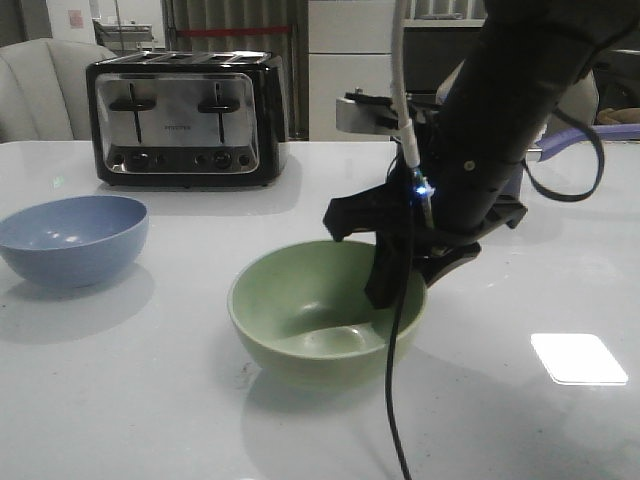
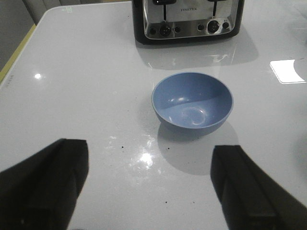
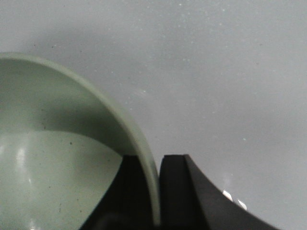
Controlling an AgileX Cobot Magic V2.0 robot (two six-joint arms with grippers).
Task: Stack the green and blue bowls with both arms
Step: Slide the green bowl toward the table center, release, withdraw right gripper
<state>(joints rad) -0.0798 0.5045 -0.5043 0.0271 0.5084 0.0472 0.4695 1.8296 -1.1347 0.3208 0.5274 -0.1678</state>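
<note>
The pale green bowl (image 1: 300, 310) sits on the white table near the front middle. My right gripper (image 1: 397, 268) is shut on its right rim, one finger inside and one outside; the right wrist view shows the rim (image 3: 144, 143) pinched between the fingers of the right gripper (image 3: 154, 162). The blue bowl (image 1: 72, 238) stands upright and empty at the left. In the left wrist view it (image 2: 192, 103) lies ahead of my left gripper (image 2: 149, 148), which is open wide, empty and above the table short of the bowl. The left arm is out of the front view.
A black and chrome toaster (image 1: 185, 120) stands at the back left, just beyond the blue bowl (image 2: 187, 19). A bright light patch (image 1: 578, 357) lies on the table at the right. The table's left edge (image 2: 17, 57) shows in the left wrist view.
</note>
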